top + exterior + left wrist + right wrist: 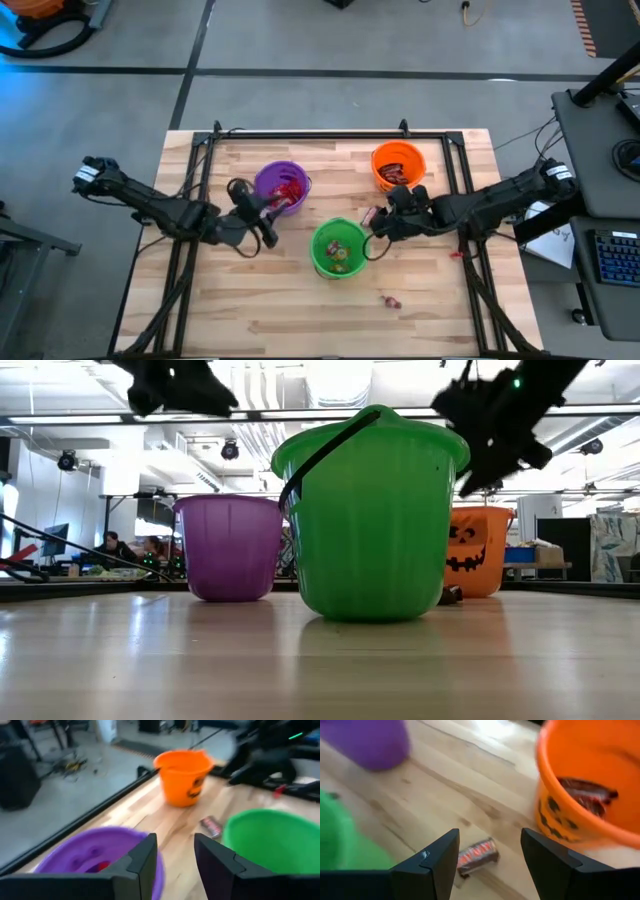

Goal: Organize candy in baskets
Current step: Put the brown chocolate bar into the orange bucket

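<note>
Right wrist view: my right gripper (pixel 487 852) hangs with fingers apart and empty over a dark brown bar (pixel 477 855) lying between them on the table (pixel 470 780), just beside the orange basket (pixel 580 815). My left gripper (pixel 175 865), fingers parted, holds nothing above the purple basket (pixel 85 852); the green basket (pixel 275 840) stands near.

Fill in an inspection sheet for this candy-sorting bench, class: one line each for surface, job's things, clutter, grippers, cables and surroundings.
Surface: pale wooden table, inside a black frame.
Job's things: purple basket holds red packets; orange basket holds dark bars; green basket holds small pieces. One wrapped bar lies on the wood beside the orange basket; another sweet lies near the front edge.
Clutter: nothing seen.
Grippers: left gripper open over the purple basket, empty; right gripper open above the wrapped bar.
Cables: black leads along the frame.
Surroundings: grey floor, desk with a keyboard.
</note>
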Available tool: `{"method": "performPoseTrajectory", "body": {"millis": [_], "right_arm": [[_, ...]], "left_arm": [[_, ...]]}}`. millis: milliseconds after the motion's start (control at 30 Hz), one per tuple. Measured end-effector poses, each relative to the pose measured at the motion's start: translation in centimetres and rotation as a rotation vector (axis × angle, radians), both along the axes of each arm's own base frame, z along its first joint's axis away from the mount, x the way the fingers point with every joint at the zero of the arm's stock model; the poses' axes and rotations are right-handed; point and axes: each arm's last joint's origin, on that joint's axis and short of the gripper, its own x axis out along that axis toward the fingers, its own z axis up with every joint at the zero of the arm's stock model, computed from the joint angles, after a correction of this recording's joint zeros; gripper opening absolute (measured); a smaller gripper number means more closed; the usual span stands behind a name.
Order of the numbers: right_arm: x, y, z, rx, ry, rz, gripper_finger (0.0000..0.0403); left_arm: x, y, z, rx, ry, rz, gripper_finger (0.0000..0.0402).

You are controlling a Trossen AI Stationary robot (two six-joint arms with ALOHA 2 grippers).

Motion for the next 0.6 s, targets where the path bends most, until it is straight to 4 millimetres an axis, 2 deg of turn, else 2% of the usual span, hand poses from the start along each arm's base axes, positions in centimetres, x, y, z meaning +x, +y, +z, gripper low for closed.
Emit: {"method": "performPoseTrajectory", "body": {"millis": [133, 300, 600], "right_arm": [[-0.6, -0.6, -1.4, 0.026, 0.005, -0.073, 0.0208], [-1.2, -0.7, -3.1, 0.057, -0.016, -0.130, 0.0208], [-2.6, -1.0, -7.4, 0.132, -0.133, -0.204, 0.0208]], "left_arm": [[-0.2, -1.4, 0.4, 0.028, -0.026, -0.068, 0.0116], [-0.7, -2.3, 0.5, 0.050, -0.036, -0.071, 0.0116], [-0.9, -2.8, 0.5, 0.062, -0.042, -0.070, 0.0116]]}}
